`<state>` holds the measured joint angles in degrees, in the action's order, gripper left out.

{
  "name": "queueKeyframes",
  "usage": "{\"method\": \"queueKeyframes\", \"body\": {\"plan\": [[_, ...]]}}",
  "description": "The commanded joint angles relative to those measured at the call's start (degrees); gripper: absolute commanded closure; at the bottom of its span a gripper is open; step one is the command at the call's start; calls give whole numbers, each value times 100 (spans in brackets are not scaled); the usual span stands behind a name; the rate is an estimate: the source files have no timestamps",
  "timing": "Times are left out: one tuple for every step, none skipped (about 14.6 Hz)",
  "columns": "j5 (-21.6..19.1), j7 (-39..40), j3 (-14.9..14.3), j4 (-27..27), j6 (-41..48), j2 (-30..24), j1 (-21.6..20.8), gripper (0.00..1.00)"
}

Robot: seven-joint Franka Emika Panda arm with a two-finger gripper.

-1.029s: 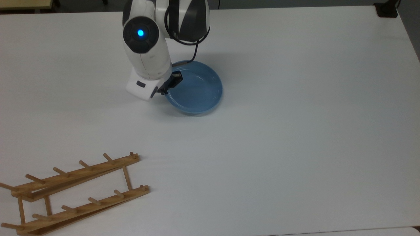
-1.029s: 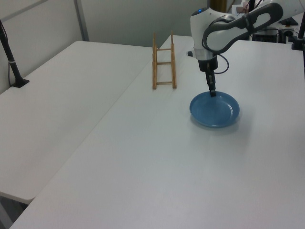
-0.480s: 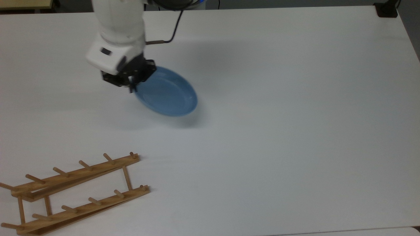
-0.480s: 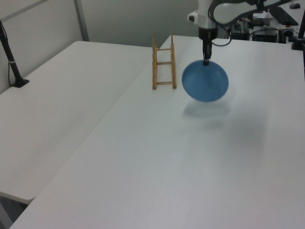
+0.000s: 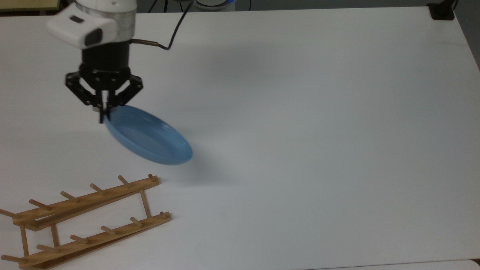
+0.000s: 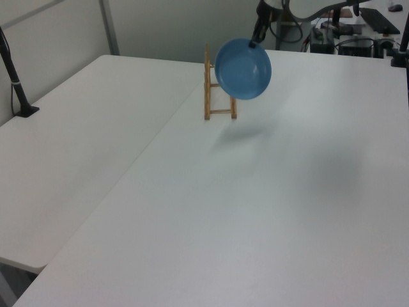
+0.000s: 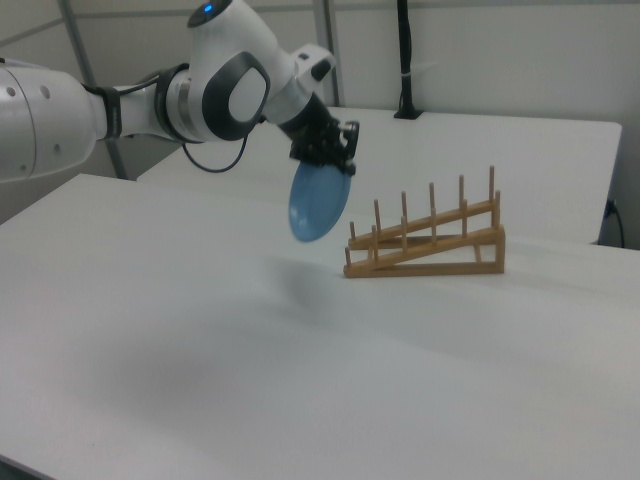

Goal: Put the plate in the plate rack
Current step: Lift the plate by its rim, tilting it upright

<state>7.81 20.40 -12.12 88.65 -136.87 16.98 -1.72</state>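
Note:
The light-blue plate [image 5: 148, 140] hangs in the air, tilted steeply on edge, held by its upper rim. My gripper [image 5: 104, 112] is shut on that rim, with the arm's white wrist above it. In the left view the plate [image 6: 243, 69] faces the camera, partly in front of the wooden plate rack [image 6: 219, 83]. In the right view the plate [image 7: 318, 203] hangs edge-down below my gripper [image 7: 335, 160], just to the right view's left of the plate rack [image 7: 428, 240]. In the top view the plate rack [image 5: 86, 219] lies at the lower left, below the plate.
The white table [image 5: 318, 131] stretches wide to the top view's right. A black post [image 6: 16, 77] stands on the neighbouring table at the left view's left. The same black post [image 7: 404, 60] rises behind the rack in the right view.
The plate has been lifted off the table, tipped from flat to nearly on edge, and carried towards the rack, to the top view's lower left. My gripper has closed on its rim.

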Motion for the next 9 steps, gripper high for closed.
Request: {"method": "queueKeyframes", "body": {"plan": [[203, -343, -299, -497, -366, 77, -66, 100], [308, -352, -396, -646, -453, 173, -66, 100], [352, -396, -510, -848, -541, 304, -66, 100], [370, -544, -667, -1093, -655, 506, -66, 100], [370, -693, -860, -1305, -848, 716, -74, 100], [370, -825, -1028, -1420, -1093, 901, -83, 100], [370, -940, -1169, -1447, -1322, 1034, -92, 100], [370, -1106, -1283, -1447, -1437, 1113, -101, 100], [379, -1369, -1389, -1491, -1439, 1184, -127, 100]]}}
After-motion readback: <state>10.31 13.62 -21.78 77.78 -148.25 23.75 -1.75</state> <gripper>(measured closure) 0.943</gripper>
